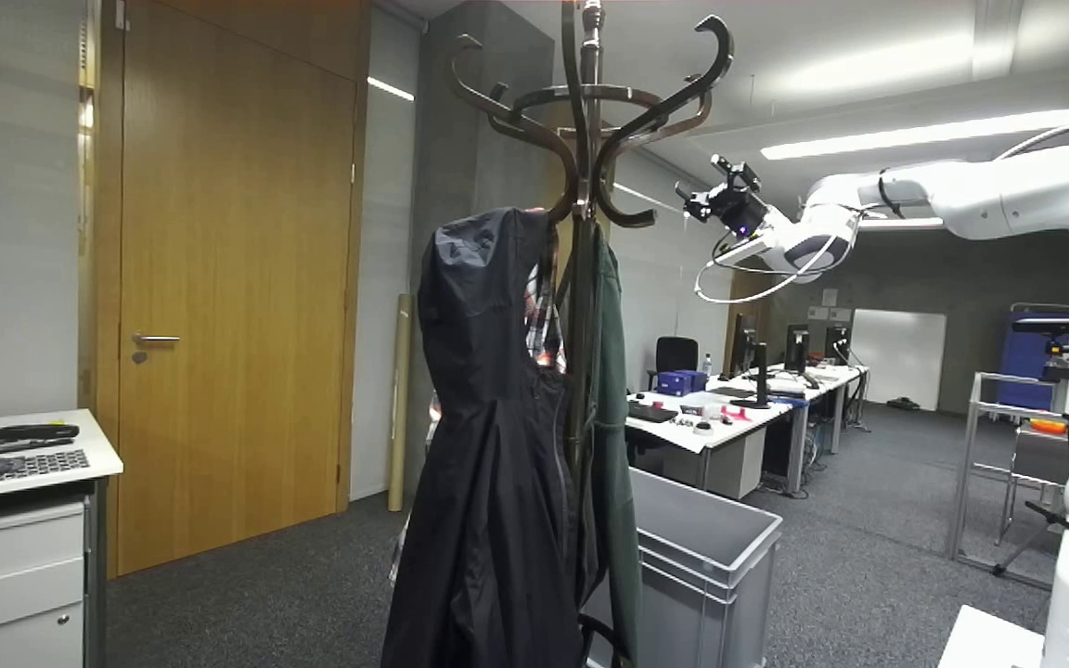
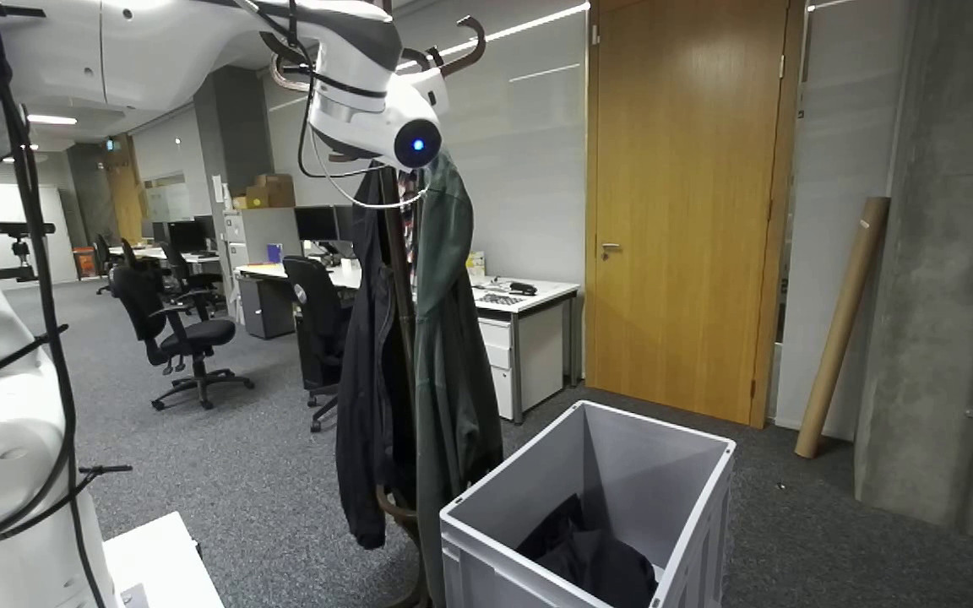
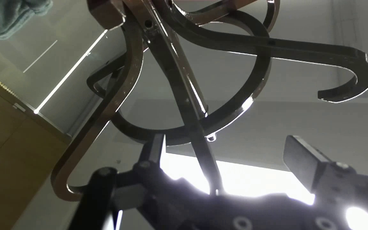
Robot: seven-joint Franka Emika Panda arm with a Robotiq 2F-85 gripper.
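In an exterior view, the gripper [image 1: 699, 176] hangs upper right, the upright rack [image 1: 584, 206] to its left. In an exterior view, the arm [image 2: 372, 93] hides it, green jacket [image 2: 444, 295] below. Wrist view: jaws wide, gripping nothing; one hook [image 3: 202, 150] runs down lower centre, between them.

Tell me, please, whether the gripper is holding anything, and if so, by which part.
Nothing is held. The gripper is open, its fingers wide apart; a curved coat-stand hook appears between them in the wrist view, but neither finger grips it.
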